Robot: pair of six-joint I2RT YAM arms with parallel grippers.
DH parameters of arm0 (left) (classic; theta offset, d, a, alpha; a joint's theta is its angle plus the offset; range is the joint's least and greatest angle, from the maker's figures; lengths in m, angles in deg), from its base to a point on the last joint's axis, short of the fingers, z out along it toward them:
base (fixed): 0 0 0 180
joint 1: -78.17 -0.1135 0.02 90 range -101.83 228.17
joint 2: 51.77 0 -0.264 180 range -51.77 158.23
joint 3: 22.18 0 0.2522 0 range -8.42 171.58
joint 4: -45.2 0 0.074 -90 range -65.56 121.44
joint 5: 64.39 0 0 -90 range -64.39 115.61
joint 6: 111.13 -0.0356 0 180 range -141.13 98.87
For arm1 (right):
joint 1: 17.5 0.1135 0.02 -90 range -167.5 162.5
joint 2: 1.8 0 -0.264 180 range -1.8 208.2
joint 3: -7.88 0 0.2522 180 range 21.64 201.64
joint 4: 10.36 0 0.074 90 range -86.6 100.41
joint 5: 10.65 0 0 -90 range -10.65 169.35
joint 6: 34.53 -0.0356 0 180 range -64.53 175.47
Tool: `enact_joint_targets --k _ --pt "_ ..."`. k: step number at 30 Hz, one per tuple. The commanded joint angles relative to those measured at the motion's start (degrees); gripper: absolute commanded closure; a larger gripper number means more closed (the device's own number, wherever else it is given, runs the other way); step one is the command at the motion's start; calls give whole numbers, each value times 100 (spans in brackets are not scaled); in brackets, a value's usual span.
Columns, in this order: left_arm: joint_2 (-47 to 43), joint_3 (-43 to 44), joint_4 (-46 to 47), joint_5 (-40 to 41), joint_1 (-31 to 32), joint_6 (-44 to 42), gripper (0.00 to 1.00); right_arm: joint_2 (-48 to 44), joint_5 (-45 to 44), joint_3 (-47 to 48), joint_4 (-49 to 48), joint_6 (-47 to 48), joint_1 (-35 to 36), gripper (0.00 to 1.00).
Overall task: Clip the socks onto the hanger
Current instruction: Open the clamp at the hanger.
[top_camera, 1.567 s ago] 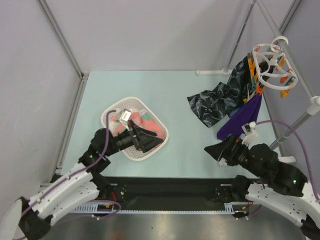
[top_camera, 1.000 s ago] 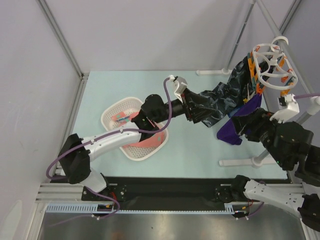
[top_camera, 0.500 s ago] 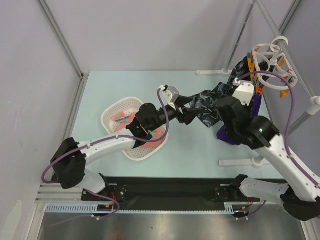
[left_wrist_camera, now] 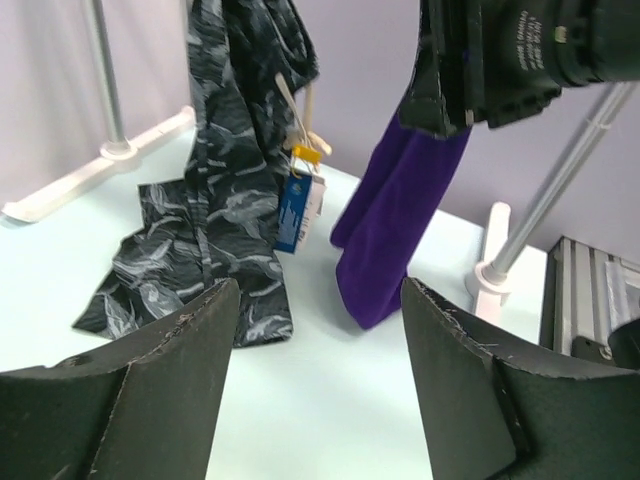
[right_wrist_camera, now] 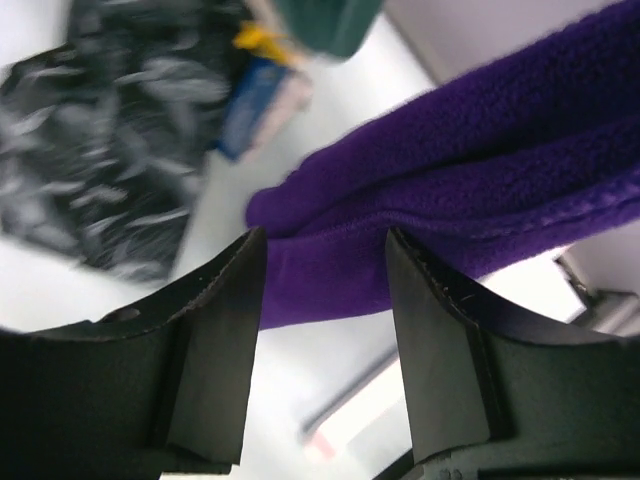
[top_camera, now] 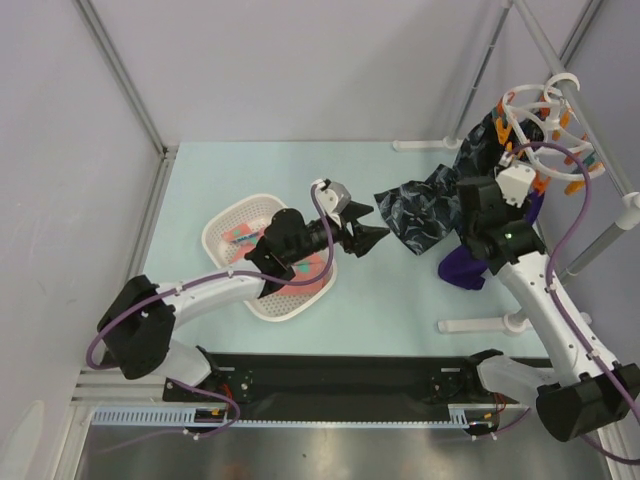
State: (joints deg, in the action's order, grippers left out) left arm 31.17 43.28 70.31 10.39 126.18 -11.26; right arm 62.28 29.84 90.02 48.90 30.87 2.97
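The socks (top_camera: 303,272), salmon-pink with pale patches, lie in the white basket (top_camera: 213,236) at the left of the table. The white ring hanger (top_camera: 545,125) with orange pegs hangs at the top right. My left gripper (top_camera: 372,236) (left_wrist_camera: 318,290) hovers open and empty over bare table, between the basket and the dark patterned cloth (top_camera: 420,210). My right gripper (top_camera: 478,197) (right_wrist_camera: 325,240) is raised beside the hanging purple garment (right_wrist_camera: 450,190), jaws apart, nothing between them; the purple cloth lies just beyond its tips.
The dark patterned cloth (left_wrist_camera: 220,230) and the purple garment (left_wrist_camera: 390,230) hang from the hanger and trail onto the table. A blue and white tag (left_wrist_camera: 300,205) dangles between them. A white stand foot (top_camera: 480,324) and slanted pole (top_camera: 590,245) stand at the right.
My left gripper has moved right from the basket toward the dark cloth. My right arm has moved forward and right beside the purple garment, and its jaws have narrowed.
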Motion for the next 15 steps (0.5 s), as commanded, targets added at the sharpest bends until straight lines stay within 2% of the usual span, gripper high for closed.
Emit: enact_joint_targets --k 1,2,4,9,15 --pt "-50 -90 322 -341 -63 -100 28 -324 -314 -316 -497 341 -673 44" --pt "-41 -134 436 -384 -72 -64 28 -369 -235 -395 -628 516 -1024 44" --pt "-6 -169 533 -490 -107 6 28 -500 -269 -457 -796 692 -1255 45" --pt "21 -169 534 -587 -108 -2 29 -519 -770 -431 -1209 1106 -1370 44" --pt "-6 -231 630 -684 -108 41 29 -439 503 -395 -762 685 -1379 41"
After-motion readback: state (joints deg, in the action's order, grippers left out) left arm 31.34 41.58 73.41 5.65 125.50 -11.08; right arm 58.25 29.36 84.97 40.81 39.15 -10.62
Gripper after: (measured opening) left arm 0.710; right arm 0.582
